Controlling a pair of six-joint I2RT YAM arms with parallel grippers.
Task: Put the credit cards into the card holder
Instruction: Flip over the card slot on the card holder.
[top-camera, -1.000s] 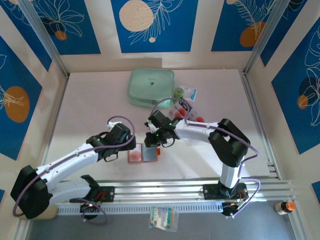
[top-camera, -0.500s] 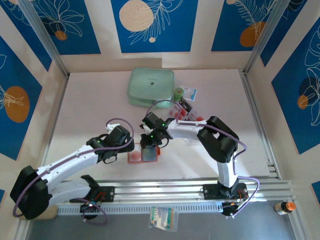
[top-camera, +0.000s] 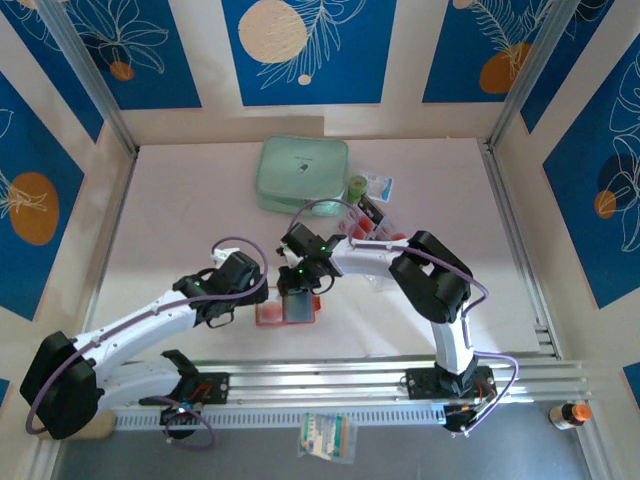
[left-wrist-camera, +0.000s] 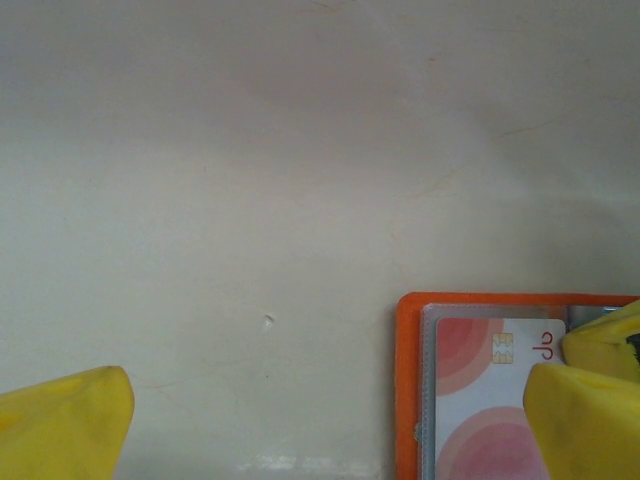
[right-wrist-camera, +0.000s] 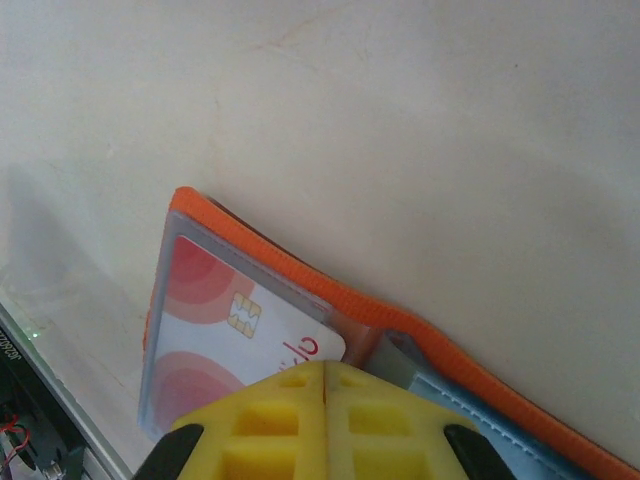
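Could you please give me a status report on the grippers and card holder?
Left gripper open, over the edge of the card holder. Right gripper shut, tips at a card in its pocket. Green case farther back, apart.

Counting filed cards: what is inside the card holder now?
One pale card with red circles and a chip sits in a clear pocket of the card holder. The shut right claw covers one edge; the other pocket's contents are hidden.
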